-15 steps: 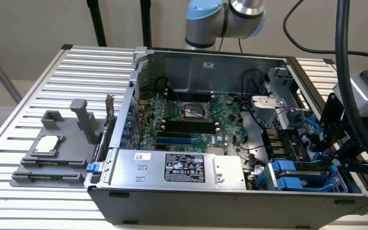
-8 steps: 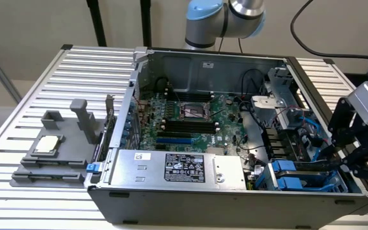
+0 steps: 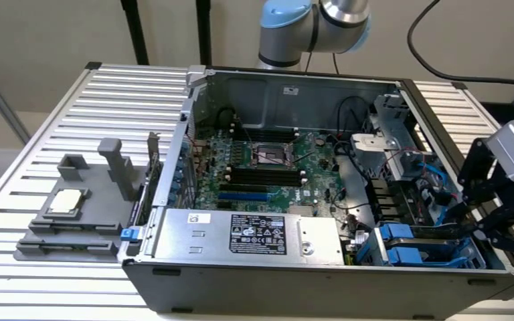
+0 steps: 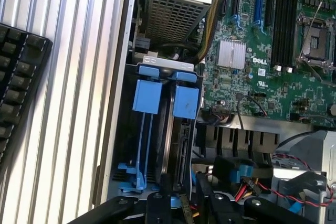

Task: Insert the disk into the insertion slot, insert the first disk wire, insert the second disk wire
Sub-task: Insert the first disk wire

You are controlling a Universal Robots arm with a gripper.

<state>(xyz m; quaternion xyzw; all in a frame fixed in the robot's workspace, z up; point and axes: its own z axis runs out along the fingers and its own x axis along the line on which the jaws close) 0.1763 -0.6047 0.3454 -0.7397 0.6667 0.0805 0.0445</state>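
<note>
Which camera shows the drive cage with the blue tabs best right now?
The wrist view: it looks straight down into the insertion slot, with both blue tabs and its inside plain to see. The exterior view shows the slot at a slant, in the computer case's near corner on that view's right.

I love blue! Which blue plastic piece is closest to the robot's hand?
The blue latch piece at the insertion slot's end away from the big tabs, right beside the hand. The blue slot on the green board and the small blue clip are far off.
</note>
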